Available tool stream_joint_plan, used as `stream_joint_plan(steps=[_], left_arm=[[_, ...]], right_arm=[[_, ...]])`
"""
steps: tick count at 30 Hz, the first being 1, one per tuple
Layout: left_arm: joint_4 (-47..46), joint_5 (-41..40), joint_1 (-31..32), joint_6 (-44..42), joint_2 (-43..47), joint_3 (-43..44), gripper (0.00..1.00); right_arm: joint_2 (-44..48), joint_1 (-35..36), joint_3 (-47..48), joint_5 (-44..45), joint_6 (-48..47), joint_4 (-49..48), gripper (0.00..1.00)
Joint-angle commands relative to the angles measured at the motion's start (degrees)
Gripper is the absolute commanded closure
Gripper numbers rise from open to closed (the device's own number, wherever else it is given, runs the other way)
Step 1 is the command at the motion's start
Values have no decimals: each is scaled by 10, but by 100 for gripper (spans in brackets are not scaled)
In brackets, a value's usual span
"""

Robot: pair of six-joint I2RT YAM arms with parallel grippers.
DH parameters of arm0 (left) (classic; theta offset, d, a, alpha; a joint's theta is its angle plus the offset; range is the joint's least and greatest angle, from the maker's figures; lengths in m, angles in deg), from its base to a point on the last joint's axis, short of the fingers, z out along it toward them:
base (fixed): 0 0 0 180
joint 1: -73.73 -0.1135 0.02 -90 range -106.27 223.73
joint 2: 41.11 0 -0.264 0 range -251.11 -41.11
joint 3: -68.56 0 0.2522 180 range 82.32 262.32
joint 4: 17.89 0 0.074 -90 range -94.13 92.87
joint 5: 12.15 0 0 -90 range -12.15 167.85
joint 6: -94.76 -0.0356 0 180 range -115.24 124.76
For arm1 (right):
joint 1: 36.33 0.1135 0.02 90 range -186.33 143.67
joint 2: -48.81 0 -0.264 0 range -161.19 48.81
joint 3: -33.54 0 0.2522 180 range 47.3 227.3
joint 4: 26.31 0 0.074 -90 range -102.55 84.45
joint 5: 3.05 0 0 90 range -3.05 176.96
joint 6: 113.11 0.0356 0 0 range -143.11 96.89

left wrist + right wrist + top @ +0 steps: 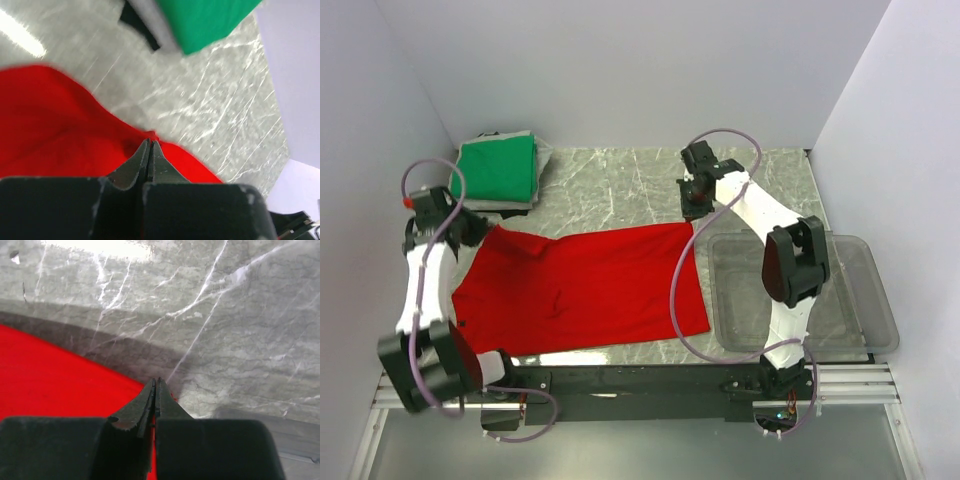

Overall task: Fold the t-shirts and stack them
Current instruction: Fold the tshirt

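The red shirt (580,285) is plain all over. The green shirt (498,168) is plain too. The surface (620,185) is grey with thin white lines.

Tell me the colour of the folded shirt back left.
The folded shirt is plain bright green; the top external view shows it best.

bright light glares on the marble table (20,35); the left wrist view is blurred, perhaps from motion.
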Motion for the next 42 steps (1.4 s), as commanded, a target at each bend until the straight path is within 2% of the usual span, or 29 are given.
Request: stream_joint_plan(steps=[1, 6, 12, 28, 42], left_arm=[[49, -40, 1, 27, 81, -50, 100], [107, -80, 1, 52, 203, -101, 100], [171, -120, 0, 105, 307, -124, 100], [309, -200, 0, 173, 429, -90, 100], [357, -192, -1, 225, 498, -116, 100]], right_arm=[[49, 3, -33, -4, -20, -36, 100], [78, 18, -90, -16, -23, -53, 100], [104, 25, -137, -12, -20, -62, 100], [187, 39, -262, -9, -22, -90, 100], [217, 68, -309, 31, -25, -76, 100]])
